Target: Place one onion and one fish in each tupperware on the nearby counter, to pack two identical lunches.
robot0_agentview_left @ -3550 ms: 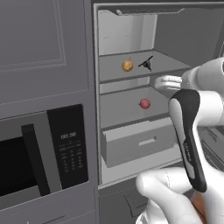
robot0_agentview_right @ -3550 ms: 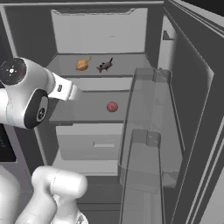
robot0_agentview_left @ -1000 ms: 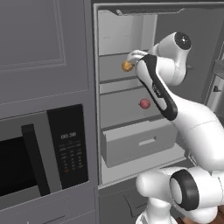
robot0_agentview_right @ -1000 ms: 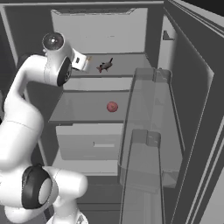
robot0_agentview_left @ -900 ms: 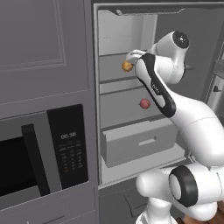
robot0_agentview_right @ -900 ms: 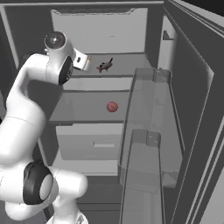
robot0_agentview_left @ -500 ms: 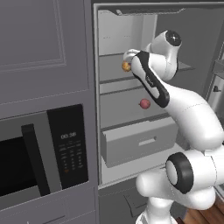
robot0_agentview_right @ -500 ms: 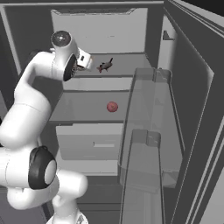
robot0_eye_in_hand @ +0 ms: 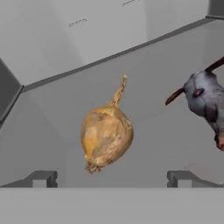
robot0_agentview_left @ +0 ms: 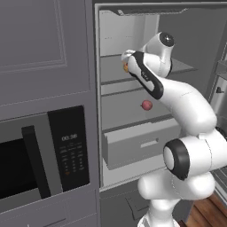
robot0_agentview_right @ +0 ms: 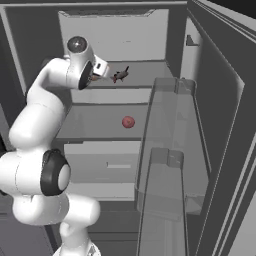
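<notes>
A yellow-brown onion [robot0_eye_in_hand: 106, 135] lies on the fridge's upper shelf [robot0_eye_in_hand: 148, 83], its stem pointing toward the back wall. Just to its right in the hand view is a grey fish [robot0_eye_in_hand: 205, 98] with dark fins. My gripper [robot0_eye_in_hand: 111, 177] is open and sits right in front of the onion, one fingertip on each side and apart from it. From the base, the gripper [robot0_agentview_left: 128, 62] reaches onto that shelf, with a sliver of the onion [robot0_agentview_left: 125, 68] beside it. The fish [robot0_agentview_right: 120, 75] lies right of the gripper [robot0_agentview_right: 102, 70]. The tupperware and the counter are out of view.
A small red round item [robot0_agentview_left: 146, 105] sits on the shelf below. A grey drawer [robot0_agentview_left: 137, 142] sits shut under it. The open fridge door with clear bins [robot0_agentview_right: 170, 150] stands at the right. A microwave [robot0_agentview_left: 35, 155] is built in on the left.
The arm has swung up and reached further into the fridge, bringing the hand closer to the onion on the upper shelf. The jaws stay open. Onion and fish have not moved.
</notes>
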Robot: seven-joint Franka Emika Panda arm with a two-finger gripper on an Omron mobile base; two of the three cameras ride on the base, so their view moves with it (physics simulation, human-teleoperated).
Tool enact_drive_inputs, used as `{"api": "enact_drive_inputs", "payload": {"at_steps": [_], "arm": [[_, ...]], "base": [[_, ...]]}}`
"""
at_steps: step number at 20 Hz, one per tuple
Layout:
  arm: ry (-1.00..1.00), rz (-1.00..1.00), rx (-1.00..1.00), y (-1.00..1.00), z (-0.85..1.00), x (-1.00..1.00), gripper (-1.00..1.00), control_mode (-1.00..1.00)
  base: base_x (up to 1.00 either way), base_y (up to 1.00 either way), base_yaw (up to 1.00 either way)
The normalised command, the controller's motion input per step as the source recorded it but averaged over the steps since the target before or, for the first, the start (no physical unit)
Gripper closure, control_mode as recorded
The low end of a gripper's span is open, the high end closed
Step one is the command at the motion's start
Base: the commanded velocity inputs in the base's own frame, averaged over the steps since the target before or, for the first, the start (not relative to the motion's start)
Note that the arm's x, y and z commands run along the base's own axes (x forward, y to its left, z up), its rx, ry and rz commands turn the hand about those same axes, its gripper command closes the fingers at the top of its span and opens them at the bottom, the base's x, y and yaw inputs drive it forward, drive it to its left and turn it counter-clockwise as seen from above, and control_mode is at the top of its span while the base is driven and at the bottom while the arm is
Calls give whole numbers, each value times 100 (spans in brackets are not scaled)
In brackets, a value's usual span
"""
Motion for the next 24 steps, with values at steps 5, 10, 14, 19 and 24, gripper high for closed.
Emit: {"api": "enact_drive_inputs", "payload": {"at_steps": [5,10,14,19,24], "arm": [[2,0,0,10,-16,45,-100,-100],[2,0,0,7,-14,48,-100,-100],[4,0,0,0,-11,37,-100,-100],[8,0,0,0,-22,7,-100,-100],[7,-2,0,2,-17,2,100,-100]], "base": [[0,0,0],[0,0,0],[0,0,0],[0,0,0],[0,0,0]]}}
